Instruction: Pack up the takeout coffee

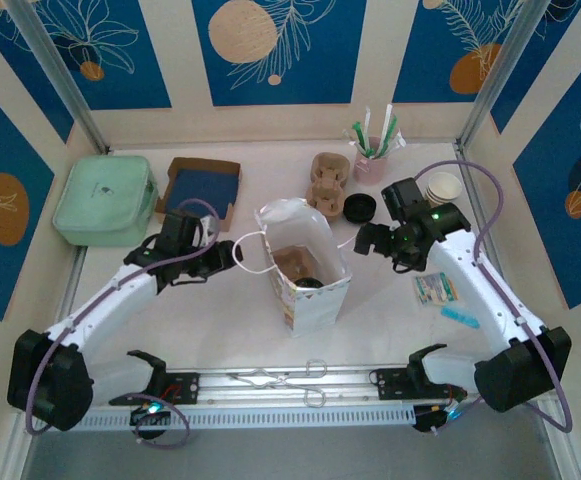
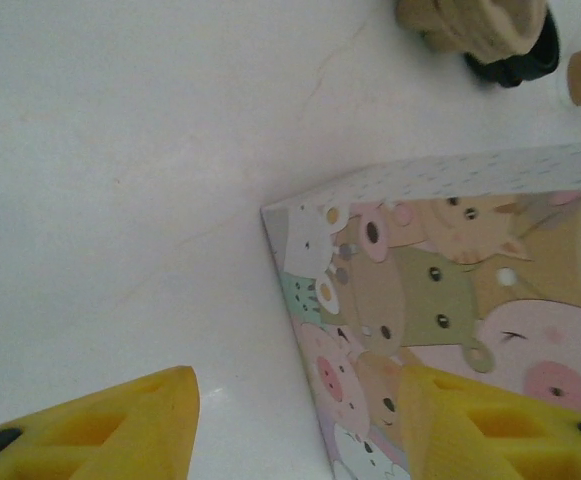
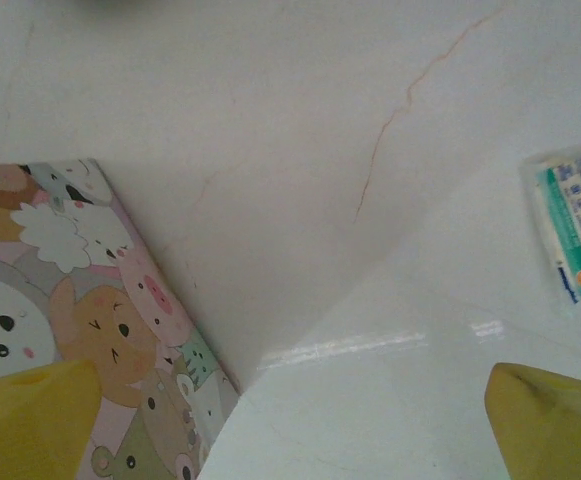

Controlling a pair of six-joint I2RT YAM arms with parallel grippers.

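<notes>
You are working over a white table point(image 1: 210, 325) walled in on three sides. The open room is lying in the near half: a bare stretch left of the printed paper bag point(image 1: 315, 300), and a narrower one to its right, where a flat packet point(image 1: 435, 288) is lying near the right arm. The bag is standing upright and open-mouthed in the middle, well apart from every wall.

The far strip is crowding up. A mint-green case point(image 1: 105, 198) is sitting at the left with a blue-lined tray point(image 1: 202, 185) beside it. Then come the brown pulp carrier point(image 1: 328, 180), a pink cup of straws point(image 1: 372, 160), an open paper cup point(image 1: 443, 188) and a black round lid point(image 1: 360, 207).

Inside the bag, toward its near wall, a brown shape with a dark round top is showing. That is looking like the takeout coffee point(image 1: 308, 281), though you cannot be sure at that depth.

Your left gripper point(image 1: 232, 252) is hanging just beside the bag's left wall, near its white handle loop point(image 1: 248, 250). Its jaws are standing partly apart around the bag's corner edge, and it is gripping nothing. One yellow finger point(image 2: 490, 430) is overlapping the printed wall and the other is over bare table; you cannot tell whether it is touching.

Your right gripper point(image 1: 363, 240) is hanging at the bag's right side, spread wide and holding nothing.
</notes>
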